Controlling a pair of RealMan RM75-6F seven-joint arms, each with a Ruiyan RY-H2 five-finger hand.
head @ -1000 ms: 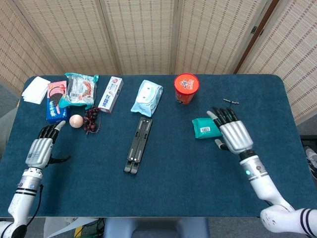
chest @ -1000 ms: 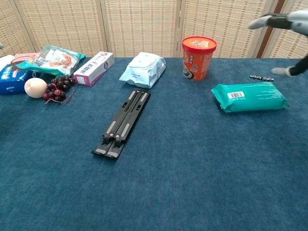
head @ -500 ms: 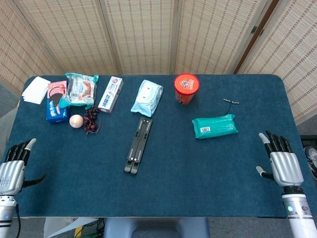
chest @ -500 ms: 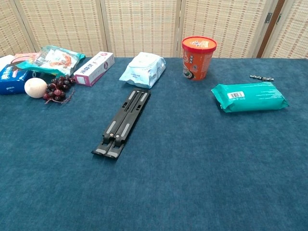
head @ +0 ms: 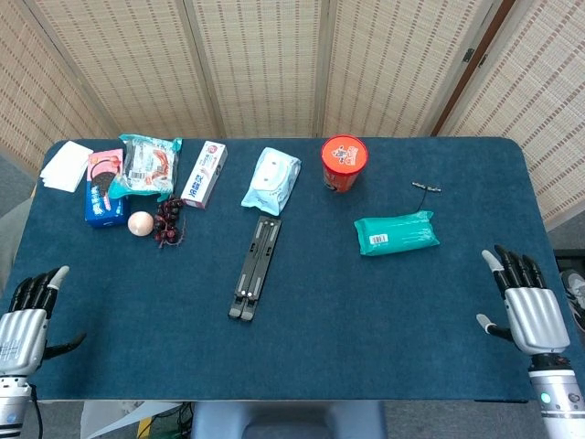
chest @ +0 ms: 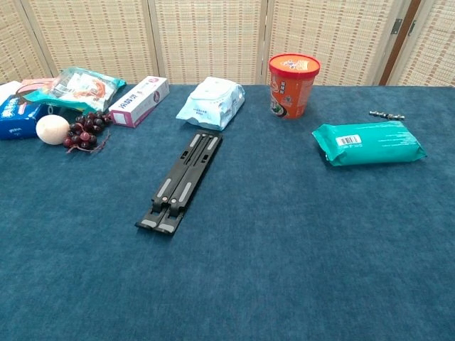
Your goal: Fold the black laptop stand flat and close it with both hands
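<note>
The black laptop stand (head: 255, 267) lies folded flat and closed in the middle of the table, its two bars side by side; the chest view shows the same stand (chest: 182, 180) running from near centre toward the wipes pack. My left hand (head: 25, 315) hovers at the table's near left corner, fingers spread, holding nothing. My right hand (head: 526, 300) hovers at the near right edge, fingers spread and empty. Both hands are far from the stand and out of the chest view.
Along the back stand a white-blue wipes pack (head: 271, 178), an orange cup (head: 344, 163), a toothpaste box (head: 205, 173), snack bags (head: 149, 163), grapes (head: 168, 222) and a peach (head: 140, 222). A green pack (head: 396, 232) lies right of centre, a small metal piece (head: 426, 187) behind it.
Both hands have drawn back from the table's middle to its near corners, leaving the chest view. The stand has not moved.
</note>
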